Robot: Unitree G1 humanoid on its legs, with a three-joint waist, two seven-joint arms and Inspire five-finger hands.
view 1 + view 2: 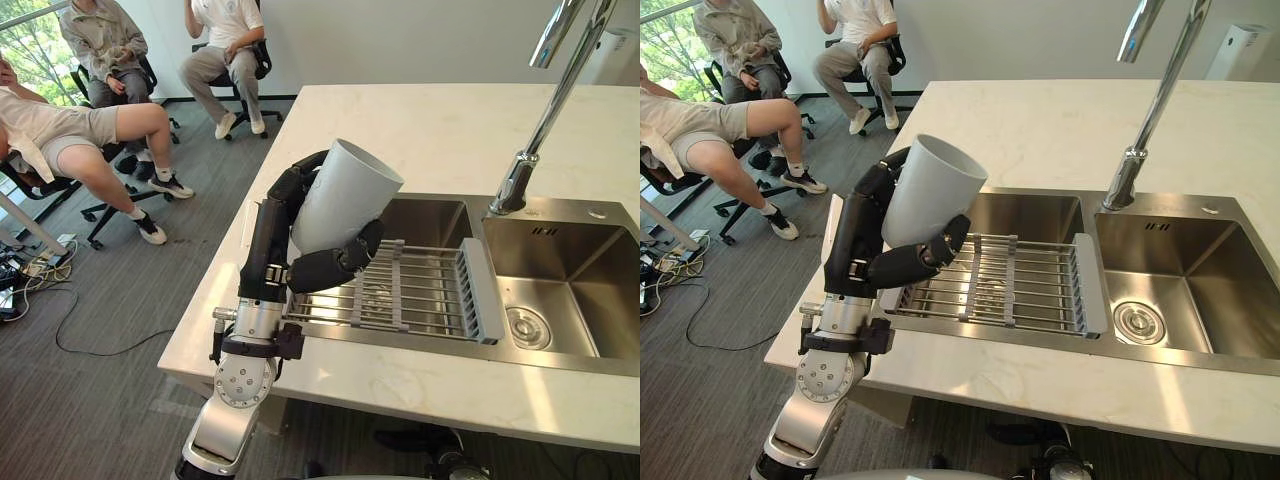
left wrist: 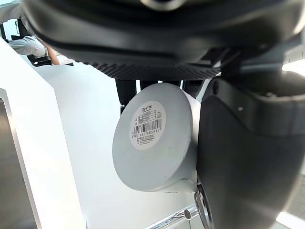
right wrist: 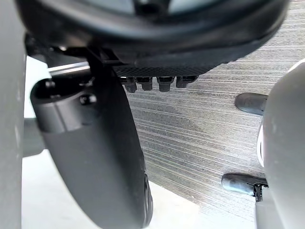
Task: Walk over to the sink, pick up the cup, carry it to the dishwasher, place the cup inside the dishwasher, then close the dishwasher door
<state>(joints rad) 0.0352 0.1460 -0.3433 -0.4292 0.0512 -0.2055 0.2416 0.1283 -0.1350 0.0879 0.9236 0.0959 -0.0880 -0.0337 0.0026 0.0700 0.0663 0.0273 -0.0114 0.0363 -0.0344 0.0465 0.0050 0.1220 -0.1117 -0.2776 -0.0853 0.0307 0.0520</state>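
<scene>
A light grey cup (image 1: 340, 200) hangs tilted, its mouth up and to the right, above the left end of the sink's wire rack (image 1: 420, 290). My left hand (image 1: 275, 225) is shut on it, fingers curled round the far side and thumb (image 1: 335, 265) pressed across the near side. In the left wrist view the cup's flat base (image 2: 152, 138) with a barcode label faces the camera, beside the thumb (image 2: 248, 157). My right hand (image 3: 95, 143) hangs over grey carpet, fingers relaxed and holding nothing.
A steel double sink (image 1: 560, 250) is set in the pale stone counter (image 1: 430, 130), with a tall chrome faucet (image 1: 545, 120) behind the divider. Several people sit on office chairs (image 1: 90, 140) at the far left, on grey carpet (image 1: 150, 300).
</scene>
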